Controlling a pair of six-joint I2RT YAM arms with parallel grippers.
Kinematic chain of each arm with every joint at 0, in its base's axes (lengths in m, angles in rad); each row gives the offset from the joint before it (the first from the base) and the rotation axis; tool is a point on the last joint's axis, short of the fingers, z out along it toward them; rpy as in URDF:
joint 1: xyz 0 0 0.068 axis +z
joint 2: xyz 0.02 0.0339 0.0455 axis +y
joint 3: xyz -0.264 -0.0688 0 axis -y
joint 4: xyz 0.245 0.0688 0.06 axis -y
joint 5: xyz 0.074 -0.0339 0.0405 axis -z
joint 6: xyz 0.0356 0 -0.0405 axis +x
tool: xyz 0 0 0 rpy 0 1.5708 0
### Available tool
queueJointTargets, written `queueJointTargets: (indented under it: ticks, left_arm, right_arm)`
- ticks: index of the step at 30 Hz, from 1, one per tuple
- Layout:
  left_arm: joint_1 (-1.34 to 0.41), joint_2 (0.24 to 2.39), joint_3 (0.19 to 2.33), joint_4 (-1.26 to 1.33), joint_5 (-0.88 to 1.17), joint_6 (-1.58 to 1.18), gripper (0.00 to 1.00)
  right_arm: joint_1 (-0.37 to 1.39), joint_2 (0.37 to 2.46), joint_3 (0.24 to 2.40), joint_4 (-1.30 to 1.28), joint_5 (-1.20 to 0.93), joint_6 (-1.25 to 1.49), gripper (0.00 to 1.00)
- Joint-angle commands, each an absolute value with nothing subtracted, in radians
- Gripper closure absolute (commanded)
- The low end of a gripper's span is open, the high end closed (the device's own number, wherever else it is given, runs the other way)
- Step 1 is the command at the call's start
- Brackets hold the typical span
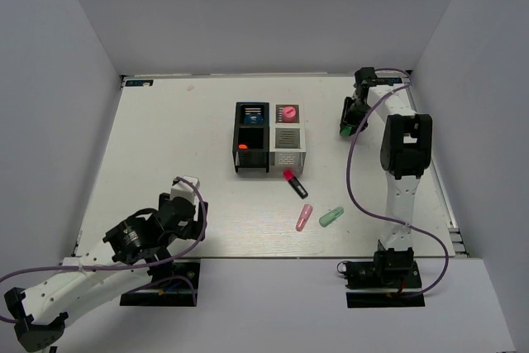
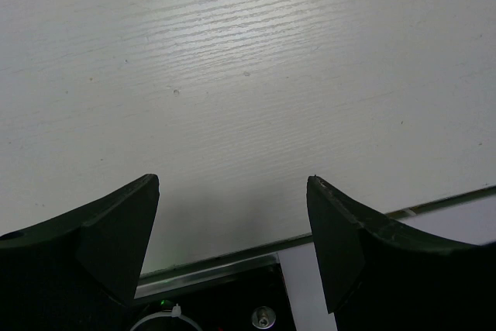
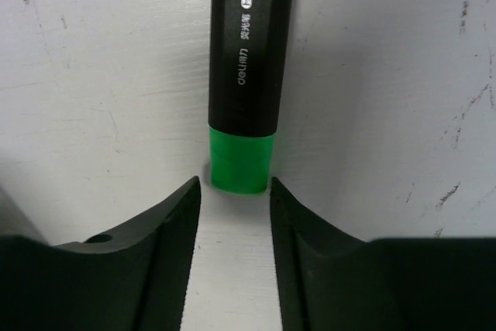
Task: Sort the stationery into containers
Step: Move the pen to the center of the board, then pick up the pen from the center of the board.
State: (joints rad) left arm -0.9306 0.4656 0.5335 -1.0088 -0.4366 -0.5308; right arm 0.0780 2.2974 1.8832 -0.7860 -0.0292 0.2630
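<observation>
The black organiser (image 1: 251, 148) and the white organiser (image 1: 288, 148) stand joined mid-table. The black one holds a blue round pot (image 1: 253, 113) in its far cell and an orange cap (image 1: 243, 146) in its near cell. The white one's far cell holds a pink item (image 1: 287, 112). A red-capped marker (image 1: 295, 183), a pink capsule (image 1: 304, 217) and a mint-green capsule (image 1: 331, 217) lie in front. My right gripper (image 1: 354, 126) (image 3: 235, 184) is part open, its tips flanking the green cap (image 3: 242, 162) of a black marker (image 3: 246, 52) lying on the table. My left gripper (image 1: 186, 188) (image 2: 232, 184) is open and empty.
White walls enclose the table on the left, far and right sides. The right arm's purple cable (image 1: 351, 171) loops over the table right of the capsules. The table's near edge (image 2: 232, 257) and the arm's base show under the left gripper.
</observation>
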Motion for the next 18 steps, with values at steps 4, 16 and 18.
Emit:
queueJointTargets:
  ticks: [4,16,18]
  left_arm:
    - [-0.923,0.454,0.529,-0.986,-0.434,-0.526,0.13]
    - [-0.925,0.468,0.529,-0.991,-0.44,-0.529,0.13]
    - [-0.923,0.474,0.529,-0.991,-0.442,-0.528,0.13]
  right_arm:
    - [0.064,2.332,1.859,-0.776,0.057,0.235,0.44]
    - [0.044,2.48,2.106,-0.793,0.057,0.275,0.47]
    - [0.046,2.487,2.114,-0.787,0.043,0.278,0.47]
